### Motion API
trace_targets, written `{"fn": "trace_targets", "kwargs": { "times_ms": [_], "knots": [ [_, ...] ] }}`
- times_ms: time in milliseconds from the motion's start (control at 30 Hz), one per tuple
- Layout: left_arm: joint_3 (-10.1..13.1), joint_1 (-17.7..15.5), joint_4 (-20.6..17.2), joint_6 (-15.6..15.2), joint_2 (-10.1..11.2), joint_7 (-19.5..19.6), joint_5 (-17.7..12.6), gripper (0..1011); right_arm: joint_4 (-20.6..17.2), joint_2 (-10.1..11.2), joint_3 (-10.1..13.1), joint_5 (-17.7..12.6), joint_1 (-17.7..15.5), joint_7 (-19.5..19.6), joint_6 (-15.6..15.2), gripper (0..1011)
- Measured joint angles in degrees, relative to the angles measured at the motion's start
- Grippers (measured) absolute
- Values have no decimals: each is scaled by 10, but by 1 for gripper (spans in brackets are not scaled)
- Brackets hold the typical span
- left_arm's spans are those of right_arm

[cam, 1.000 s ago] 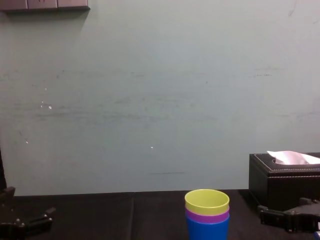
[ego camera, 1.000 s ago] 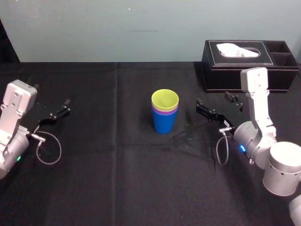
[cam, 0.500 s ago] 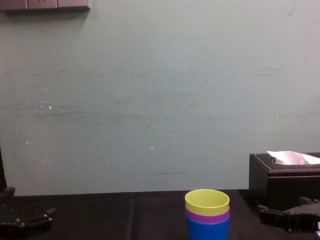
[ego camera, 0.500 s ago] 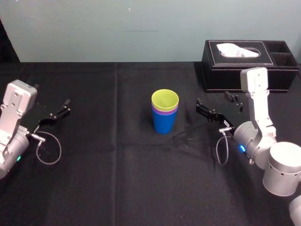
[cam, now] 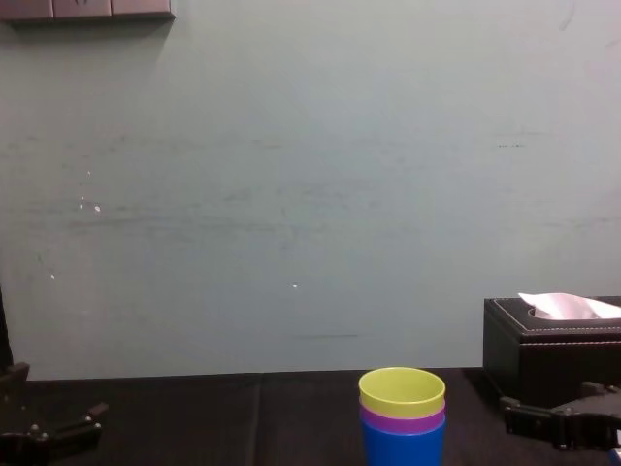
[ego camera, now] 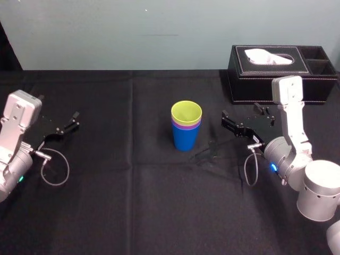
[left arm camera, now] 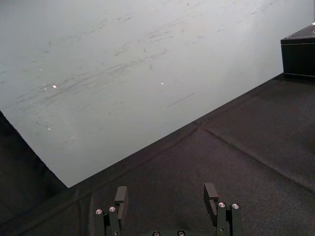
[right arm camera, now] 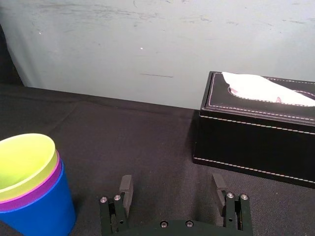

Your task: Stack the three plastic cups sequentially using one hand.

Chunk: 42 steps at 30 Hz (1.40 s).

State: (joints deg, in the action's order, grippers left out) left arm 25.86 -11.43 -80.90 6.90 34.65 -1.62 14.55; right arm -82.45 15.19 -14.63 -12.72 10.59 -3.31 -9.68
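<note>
The three plastic cups stand nested upright at the table's middle: the yellow-green cup (ego camera: 186,112) sits inside the purple cup (ego camera: 186,126), which sits inside the blue cup (ego camera: 185,138). The chest view shows the same stack, yellow-green cup (cam: 402,390) on top. My right gripper (ego camera: 246,119) hovers to the right of the stack, open and empty, apart from the cups; its wrist view shows its fingers (right arm camera: 126,189) spread with the blue cup (right arm camera: 37,214) off to one side. My left gripper (ego camera: 59,126) rests open at the far left, nothing between its fingers (left arm camera: 120,195).
A black leather tissue box (ego camera: 273,71) with a white tissue stands at the back right, just behind the right arm (ego camera: 289,122). A black cloth (ego camera: 133,202) covers the table. A pale wall (cam: 310,184) closes off the back.
</note>
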Motion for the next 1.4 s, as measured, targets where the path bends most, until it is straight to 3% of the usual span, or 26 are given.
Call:
{"fn": "trace_targets", "kwargs": {
  "times_ms": [1400],
  "knots": [
    [0,0,0,0,0,0,0,1011,0,0,0,0,0,0,0,1003]
  ]
}}
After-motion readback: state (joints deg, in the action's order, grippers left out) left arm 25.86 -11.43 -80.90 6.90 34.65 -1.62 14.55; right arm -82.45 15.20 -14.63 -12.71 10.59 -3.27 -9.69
